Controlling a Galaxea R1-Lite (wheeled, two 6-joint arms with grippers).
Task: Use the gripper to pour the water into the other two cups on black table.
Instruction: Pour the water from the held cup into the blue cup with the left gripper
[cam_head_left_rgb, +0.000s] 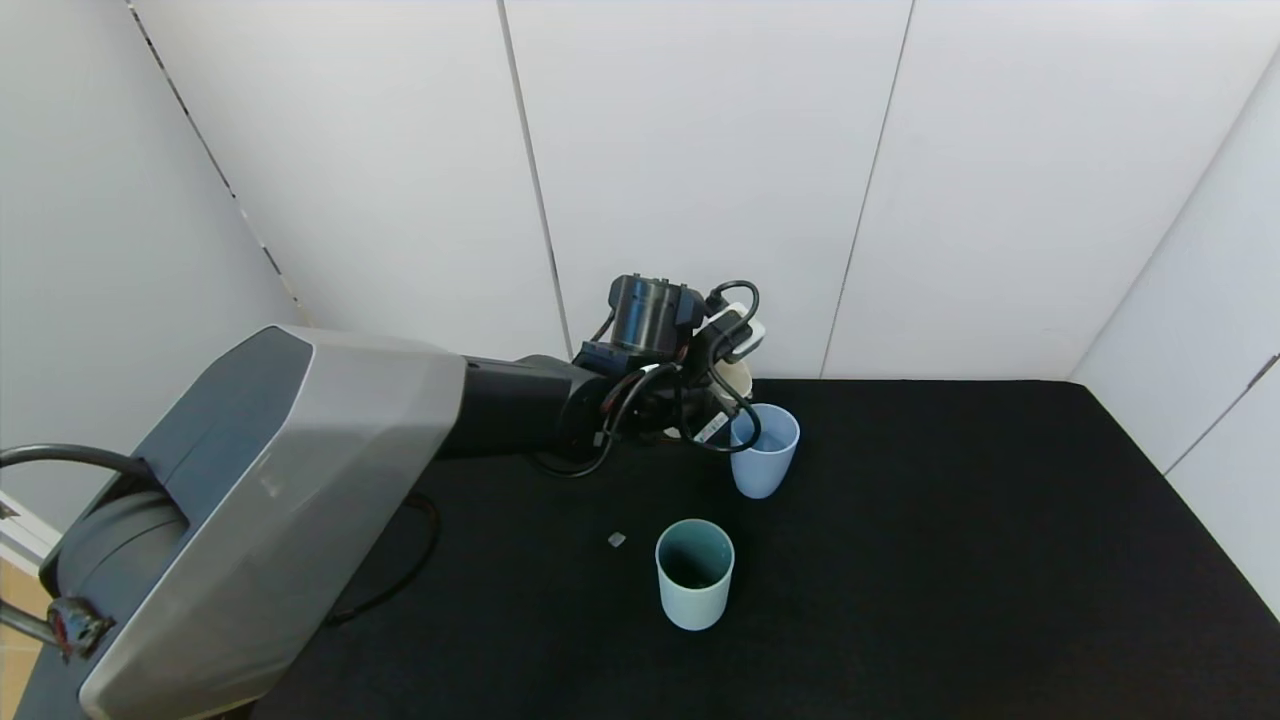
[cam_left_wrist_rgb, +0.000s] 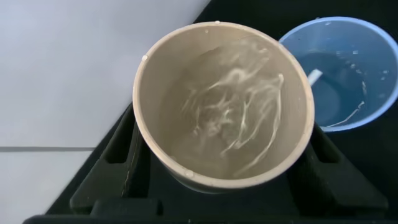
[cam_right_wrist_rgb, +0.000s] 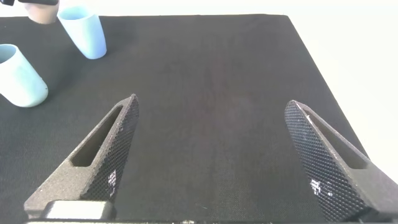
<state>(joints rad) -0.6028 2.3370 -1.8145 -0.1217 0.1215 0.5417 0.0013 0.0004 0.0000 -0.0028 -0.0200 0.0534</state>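
My left gripper (cam_head_left_rgb: 722, 398) is shut on the beige cup (cam_head_left_rgb: 737, 377) and holds it well above the black table (cam_head_left_rgb: 950, 540), at the back-left rim of the periwinkle blue cup (cam_head_left_rgb: 765, 450). In the left wrist view the black fingers (cam_left_wrist_rgb: 118, 165) clamp the beige cup (cam_left_wrist_rgb: 186, 74) on both sides, and water (cam_left_wrist_rgb: 230, 115) ripples inside it. The blue cup (cam_left_wrist_rgb: 348, 56) beside it holds some water (cam_left_wrist_rgb: 336, 99). The pale teal cup (cam_head_left_rgb: 694, 573) stands nearer me. My right gripper (cam_right_wrist_rgb: 211, 106) is open and empty over bare table, far from the cups.
A small grey scrap (cam_head_left_rgb: 616, 539) lies left of the teal cup. White wall panels (cam_head_left_rgb: 700, 150) close the table's back and right sides. The right wrist view shows the blue cup (cam_right_wrist_rgb: 84, 31) and the teal cup (cam_right_wrist_rgb: 18, 74) at a distance.
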